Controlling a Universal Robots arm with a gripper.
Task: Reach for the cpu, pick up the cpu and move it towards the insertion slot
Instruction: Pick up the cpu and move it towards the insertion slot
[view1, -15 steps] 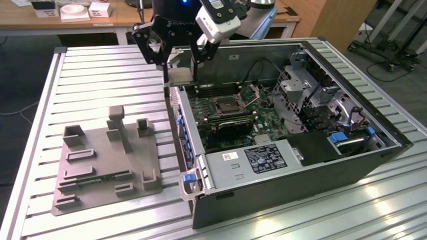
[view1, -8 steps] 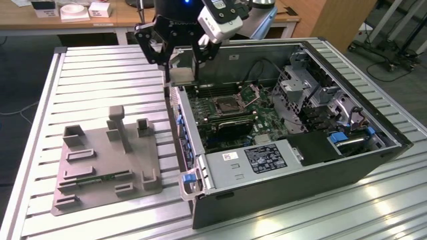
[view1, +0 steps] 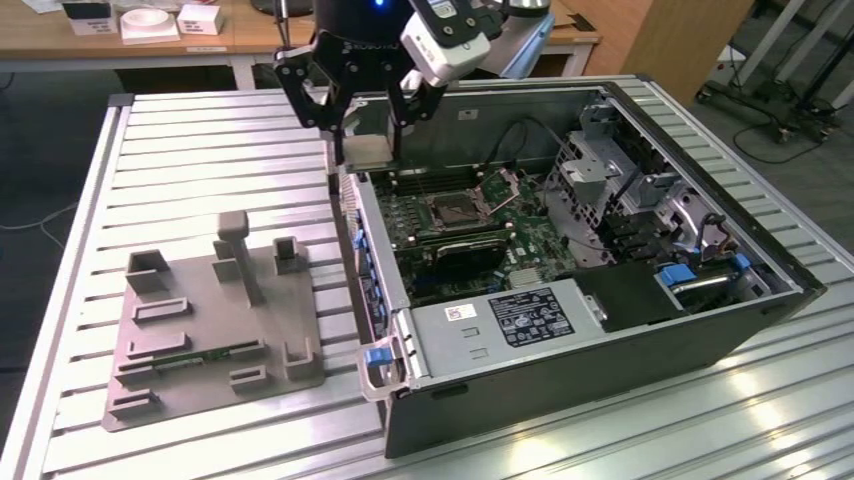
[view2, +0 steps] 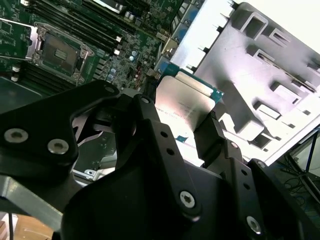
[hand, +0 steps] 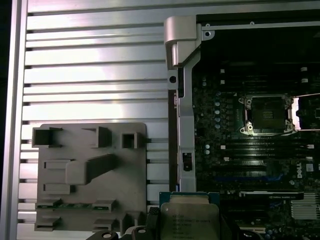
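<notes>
A ribbed metal table (view1: 200, 150) holds an open computer case (view1: 747, 330). Top centre in the exterior view, the gripper (view1: 371, 140) grasps the cpu (view1: 372, 147) above the case's edge, near the insertion slot (view1: 457, 210).

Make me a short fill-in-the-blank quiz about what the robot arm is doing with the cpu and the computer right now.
1. The gripper is shut on the ____.
2. The insertion slot sits on the green motherboard with its hinged plate flipped ____.
3. The grey plastic tray lies on the slatted table, on the exterior view's ____ of the computer case.

Missing words: cpu; open; left
</notes>
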